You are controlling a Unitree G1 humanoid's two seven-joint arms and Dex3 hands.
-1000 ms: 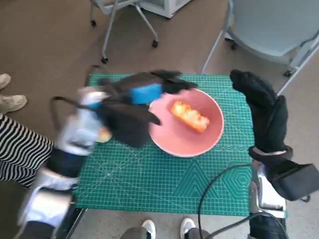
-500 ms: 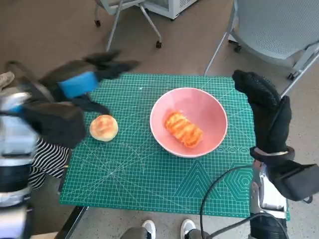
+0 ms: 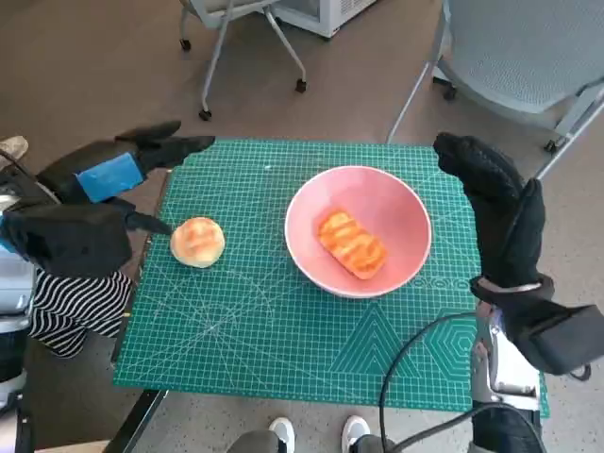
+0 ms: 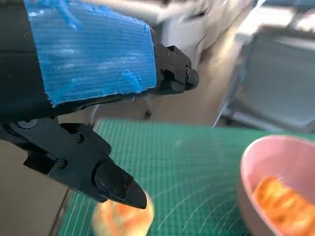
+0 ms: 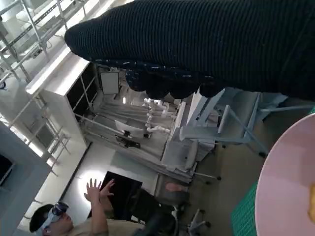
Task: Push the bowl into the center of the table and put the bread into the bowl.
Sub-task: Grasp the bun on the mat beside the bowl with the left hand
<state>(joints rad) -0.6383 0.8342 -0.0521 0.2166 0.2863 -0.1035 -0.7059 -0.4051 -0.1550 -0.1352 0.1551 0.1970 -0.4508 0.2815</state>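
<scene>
My left hand [image 3: 104, 193] has pulled back off the table's left edge since a moment ago, blue-taped back up, fingers spread and holding nothing. My right hand [image 3: 495, 212], in its knitted glove, stays raised beside the bowl [image 3: 396, 203], empty with fingers apart. The smooth pink bowl sits near the middle of the gridded green mat [image 3: 274, 330], the long glazed bread [image 3: 350, 243] inside. A round bun [image 3: 197, 242] lies left.

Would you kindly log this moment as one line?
bowl: mid-mat, one bread inside | bun: on mat | left hand: open | right hand: open
</scene>
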